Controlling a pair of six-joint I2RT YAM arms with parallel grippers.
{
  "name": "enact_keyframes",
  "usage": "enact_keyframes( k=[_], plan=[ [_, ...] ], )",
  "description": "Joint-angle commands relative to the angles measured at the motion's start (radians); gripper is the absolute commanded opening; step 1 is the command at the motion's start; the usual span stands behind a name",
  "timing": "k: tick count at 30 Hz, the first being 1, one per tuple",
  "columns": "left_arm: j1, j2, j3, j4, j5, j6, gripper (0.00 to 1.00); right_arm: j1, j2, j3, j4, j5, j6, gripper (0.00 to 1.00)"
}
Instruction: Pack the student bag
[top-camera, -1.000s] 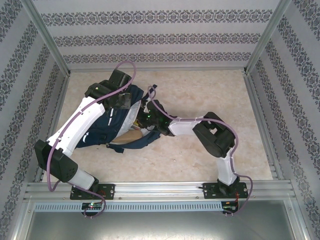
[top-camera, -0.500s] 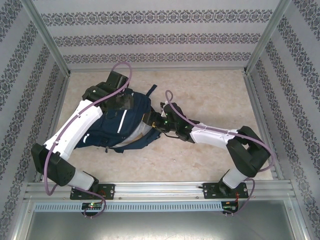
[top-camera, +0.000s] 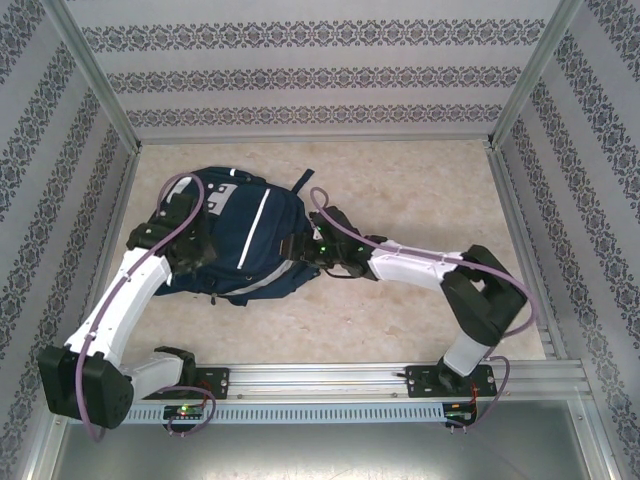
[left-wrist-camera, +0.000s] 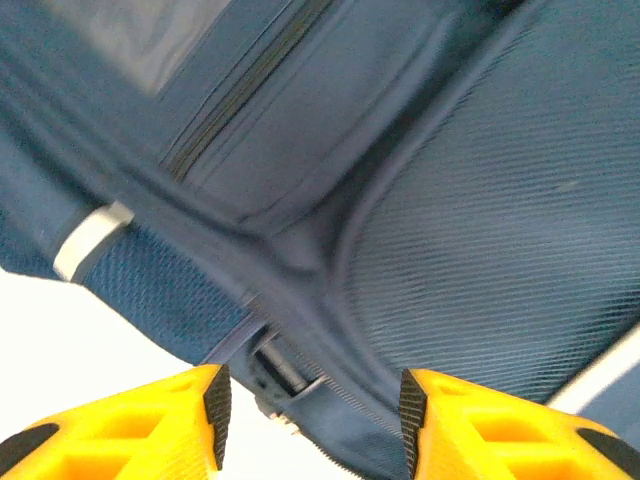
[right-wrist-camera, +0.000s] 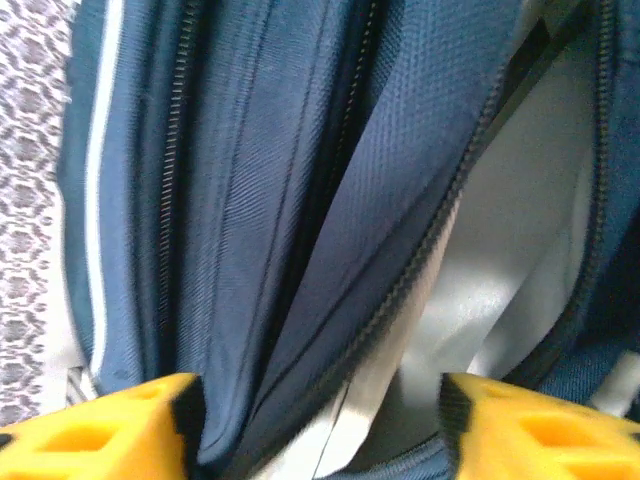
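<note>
The student bag (top-camera: 250, 225), navy with a thin white stripe (top-camera: 258, 222), lies flat at the table's left centre. My left gripper (top-camera: 200, 255) sits at the bag's near-left edge. In the left wrist view its jaws stand open (left-wrist-camera: 312, 420), with the bag's lower seam and a strap buckle (left-wrist-camera: 275, 365) just beyond them, touching neither pad. My right gripper (top-camera: 312, 250) is at the bag's right side. Its jaws are open (right-wrist-camera: 318, 425) around the unzipped flap (right-wrist-camera: 330, 260) of the bag, beside the pale inner lining (right-wrist-camera: 500, 250).
The beige tabletop (top-camera: 420, 200) stretches to the right of and behind the bag. Aluminium posts and patterned walls (top-camera: 580, 200) close in three sides. A metal rail (top-camera: 320, 380) with both arm bases runs along the near edge.
My left arm has drawn back off the top of the bag to its near-left edge and its jaws have opened. The bag has settled flat, stripe showing. The right gripper stays at the opening.
</note>
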Motion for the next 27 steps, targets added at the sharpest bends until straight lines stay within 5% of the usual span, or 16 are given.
enact_keyframes(
  k=[1, 3, 15, 27],
  plan=[
    [0.047, -0.046, -0.057, 0.01, 0.065, -0.063, 0.5, -0.013, 0.061, 0.081, -0.084, 0.002, -0.048, 0.48],
    [0.071, -0.049, -0.082, 0.018, 0.093, -0.066, 0.5, -0.039, 0.093, 0.115, -0.111, 0.004, -0.065, 0.4],
    [0.212, -0.038, -0.241, 0.195, 0.306, -0.188, 0.48, -0.207, 0.257, 0.362, -0.295, -0.014, -0.256, 0.31],
    [0.315, -0.043, -0.349, 0.229, 0.259, -0.229, 0.49, -0.133, 0.086, 0.351, -0.367, 0.063, -0.348, 0.41]
  ],
)
